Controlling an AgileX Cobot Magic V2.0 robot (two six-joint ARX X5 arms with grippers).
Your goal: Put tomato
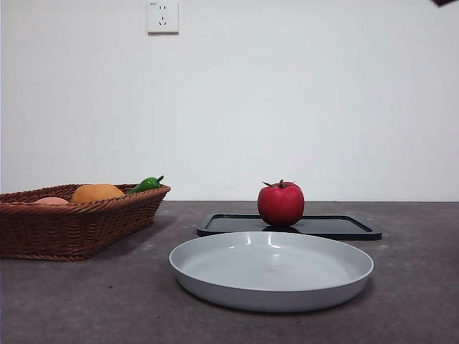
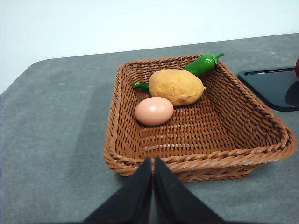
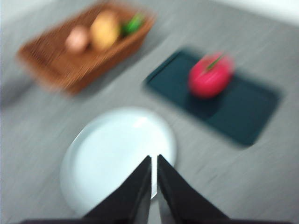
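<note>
Task not started: tomato [image 1: 280, 205] sits untouched on black tray [image 1: 337, 226], just behind grey plate [image 1: 271, 270]. Grasp, lift and placing all remain; destination not stated, plate likely.

Tomato: glossy red, round, dark green calyx on top, upright.

Right end effector [image 3: 154, 161] hangs above plate, well apart from tomato, jaws together. Left end effector [image 2: 153, 163] near basket [image 2: 126, 140] rim, jaws together, waiting.
</note>
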